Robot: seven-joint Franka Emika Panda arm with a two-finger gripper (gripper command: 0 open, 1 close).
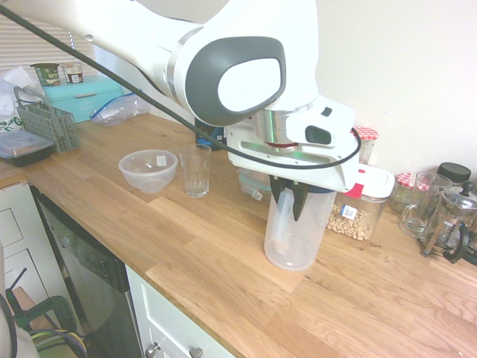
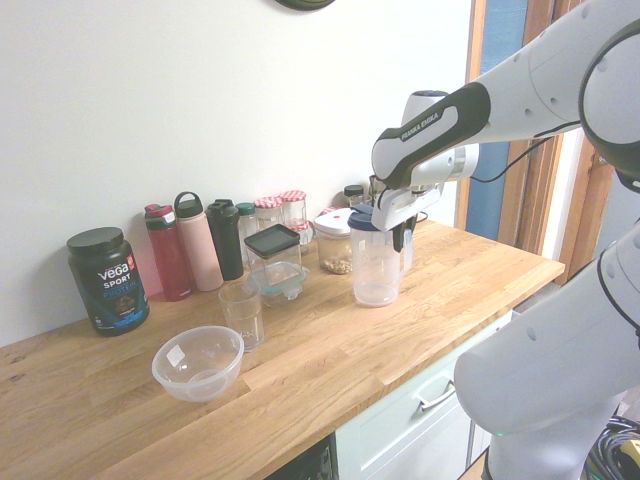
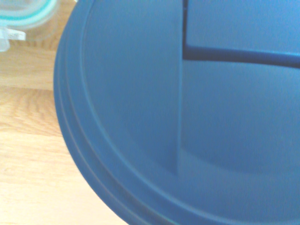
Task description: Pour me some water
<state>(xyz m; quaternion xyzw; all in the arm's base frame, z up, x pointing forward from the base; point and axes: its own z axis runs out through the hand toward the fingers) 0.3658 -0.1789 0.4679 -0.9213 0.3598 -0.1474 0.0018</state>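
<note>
Showing the gripper closed on the handle side of the clear water pitcher standing on the wooden counter; nearly empty, it should lift lightly, though its plastic is probably slippery. Second exterior view: the drinking glass waits left of the pitcher, plastic bowl nearer. Wrist view: mostly the blue pitcher lid shows.
</note>
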